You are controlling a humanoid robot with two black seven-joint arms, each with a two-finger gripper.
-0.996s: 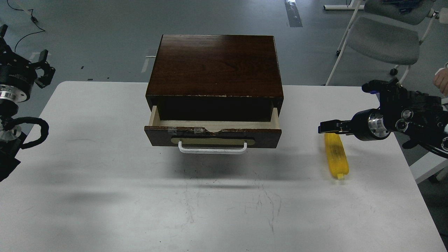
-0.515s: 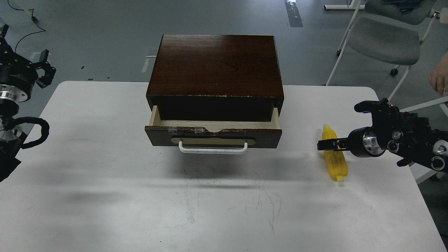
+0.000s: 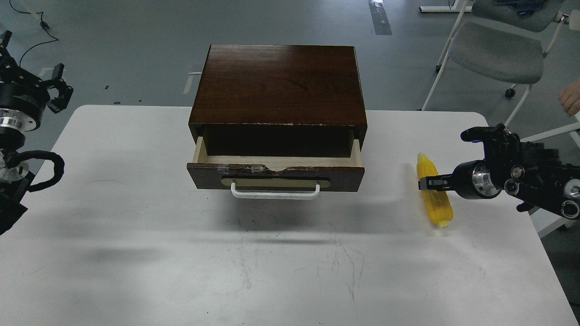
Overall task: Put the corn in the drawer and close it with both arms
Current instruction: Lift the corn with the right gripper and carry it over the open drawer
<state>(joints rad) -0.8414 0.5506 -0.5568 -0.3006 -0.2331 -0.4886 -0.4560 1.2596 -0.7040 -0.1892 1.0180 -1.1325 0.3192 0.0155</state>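
The yellow corn lies lengthwise at the right of the white table, pointed end away from me. My right gripper comes in from the right and is closed across the corn's middle; the corn sits slightly raised over its shadow. The dark brown drawer with its white bar handle stands pulled partly out of the cabinet, pale wood showing inside. My left gripper is at the far left edge, beyond the table's back corner, fingers spread and empty.
A grey office chair stands behind the table's right corner. A person's hand shows at the right edge. Black cables hang from my left arm over the table's left edge.
My right gripper came down and in onto the corn's middle and closed on it. The corn has shifted slightly upward in the view. The left arm barely moved.
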